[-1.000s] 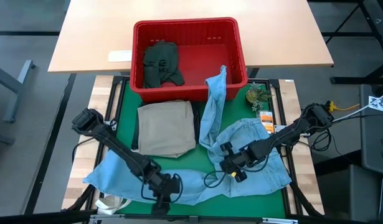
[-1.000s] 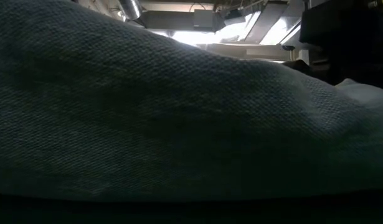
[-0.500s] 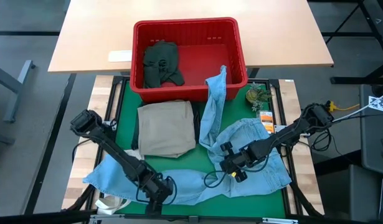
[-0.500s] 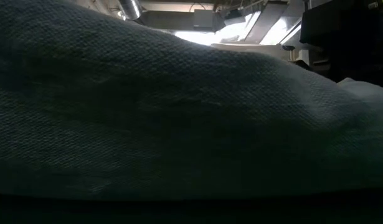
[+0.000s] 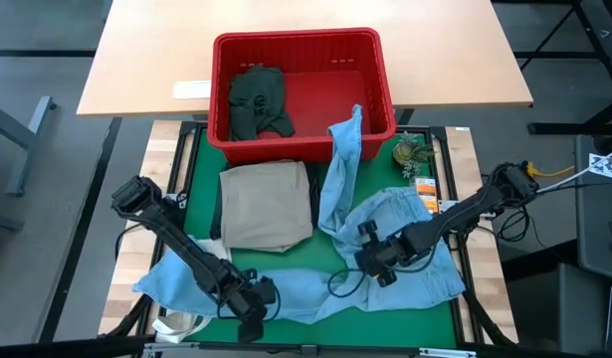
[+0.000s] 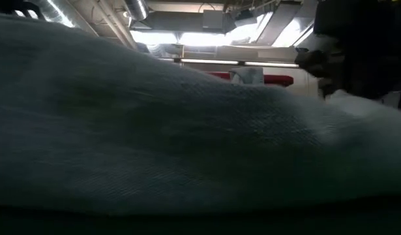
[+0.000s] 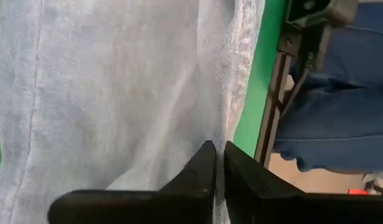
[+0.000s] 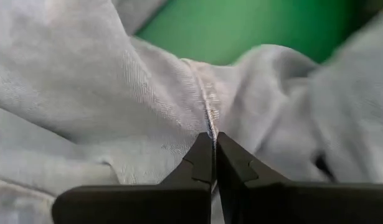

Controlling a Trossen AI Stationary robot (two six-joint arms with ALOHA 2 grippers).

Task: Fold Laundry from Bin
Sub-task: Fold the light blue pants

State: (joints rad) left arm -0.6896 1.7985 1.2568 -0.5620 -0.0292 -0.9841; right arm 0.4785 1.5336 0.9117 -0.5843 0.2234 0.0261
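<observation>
Light blue jeans (image 5: 405, 224) lie spread over the near half of the green mat. One leg (image 5: 343, 149) runs up and hangs over the near rim of the red bin (image 5: 296, 45). A dark green piece (image 5: 258, 99) lies in the bin. Folded khaki trousers (image 5: 266, 204) rest flat on the mat in front of the bin. My left gripper (image 5: 254, 303) is shut on the jeans near the table's near edge. My right gripper (image 5: 370, 264) is shut on them farther right. The jeans (image 6: 187, 143) fill most of the low view, with the bin (image 6: 252, 78) showing above them. My left gripper (image 7: 217, 149) pinches the jeans between its two fingers, close to the hemmed edge (image 7: 236, 118) that borders the green mat. It comes slanting down from above. The cloth around it lies flat on the mat. How many layers it holds does not show. My right gripper (image 8: 213, 140) pinches a raised fold of the jeans on a stitched seam (image 8: 208, 106), only at the fingertips as far as it shows. It comes slanting down from above. The cloth rises to the fingers in a ridge; the rest lies on the mat.
A small plant figure (image 5: 410, 151) and an orange card (image 5: 425, 187) lie at the mat's right edge. A white strap (image 5: 176, 323) shows at the near left corner. Dark blue cloth (image 7: 340, 106) shows beyond the table's frame. A wooden table stands behind the bin.
My left gripper has shifted a little toward the table's left edge and tipped more steeply down onto the jeans. In the low view the cloth in front of the camera has sunk, so the red bin now shows over it.
</observation>
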